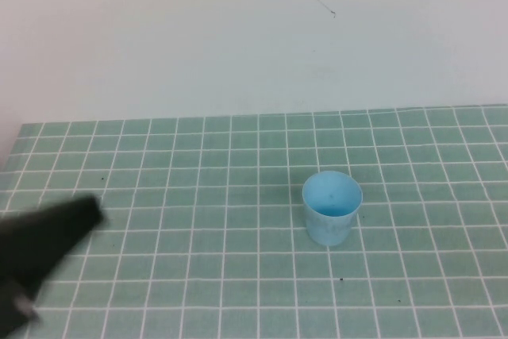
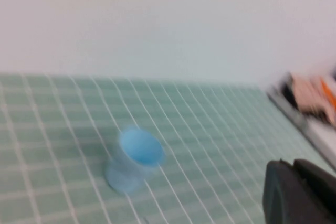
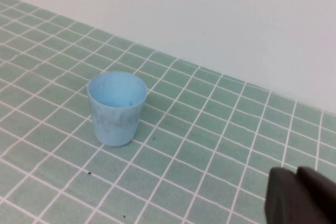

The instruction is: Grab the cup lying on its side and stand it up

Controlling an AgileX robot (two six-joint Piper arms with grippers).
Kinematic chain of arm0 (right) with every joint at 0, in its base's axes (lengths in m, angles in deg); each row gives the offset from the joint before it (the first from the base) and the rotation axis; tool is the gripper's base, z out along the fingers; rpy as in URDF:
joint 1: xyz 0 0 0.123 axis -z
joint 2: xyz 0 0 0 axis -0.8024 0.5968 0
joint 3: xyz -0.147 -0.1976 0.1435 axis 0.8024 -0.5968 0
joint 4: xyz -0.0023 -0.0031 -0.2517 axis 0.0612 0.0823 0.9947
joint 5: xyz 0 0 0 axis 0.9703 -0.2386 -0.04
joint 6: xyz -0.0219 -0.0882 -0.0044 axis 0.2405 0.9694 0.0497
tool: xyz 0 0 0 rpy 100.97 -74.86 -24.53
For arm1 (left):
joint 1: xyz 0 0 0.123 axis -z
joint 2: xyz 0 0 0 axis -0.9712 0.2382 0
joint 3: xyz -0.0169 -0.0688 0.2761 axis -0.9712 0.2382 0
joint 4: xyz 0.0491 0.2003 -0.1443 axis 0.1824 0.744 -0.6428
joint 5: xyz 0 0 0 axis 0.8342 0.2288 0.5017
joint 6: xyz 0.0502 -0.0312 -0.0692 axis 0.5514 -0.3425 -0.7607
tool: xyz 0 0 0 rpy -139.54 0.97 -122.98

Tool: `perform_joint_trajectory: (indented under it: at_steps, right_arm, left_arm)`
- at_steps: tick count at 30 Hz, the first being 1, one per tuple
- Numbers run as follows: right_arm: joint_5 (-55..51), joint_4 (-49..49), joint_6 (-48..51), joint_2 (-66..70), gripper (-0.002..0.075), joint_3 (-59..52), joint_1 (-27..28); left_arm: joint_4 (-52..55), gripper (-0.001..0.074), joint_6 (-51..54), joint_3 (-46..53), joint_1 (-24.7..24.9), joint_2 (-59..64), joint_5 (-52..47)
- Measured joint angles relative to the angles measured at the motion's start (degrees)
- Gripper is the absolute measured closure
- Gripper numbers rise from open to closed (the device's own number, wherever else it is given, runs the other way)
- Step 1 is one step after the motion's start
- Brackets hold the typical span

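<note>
Cup point(image 1: 332, 207) already upright on counter point(image 1: 198, 275), touching nothing. Left claw point(image 1: 48, 236) well apart at left, blurred, perhaps moving; shut on nothing. Right claw point(image 3: 302, 195) likewise shut on nothing. Risk: stray sweep toppling cup.

No legible text or markings anywhere.

A plain test bench in a lab is showing here: a desk point(image 1: 198, 275) wearing green grid tiling, a bare white wall point(image 1: 238, 29) standing behind it.
</note>
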Motion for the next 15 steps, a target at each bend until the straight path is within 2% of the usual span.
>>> perform_joint_trajectory:
  at_steps: [4, 7, 15]
  right_arm:
    - [-0.36, 0.00, -0.04, 0.00, 0.0705, 0.00, 0.00]
    - [-0.45, 0.00, -0.04, 0.00, 0.0705, 0.00, 0.00]
    - [-0.58, 0.00, -0.04, 0.00, 0.0705, 0.00, 0.00]
  left_arm:
    - [-0.69, 0.0735, 0.00, 0.00, -10.69, -4.29, 0.00]
    - [-4.97, 0.0735, 0.14, 0.00, -20.72, -7.49, -0.42]
    - [-30.35, 0.0735, 0.25, 5.10, -44.01, -18.13, -0.42]
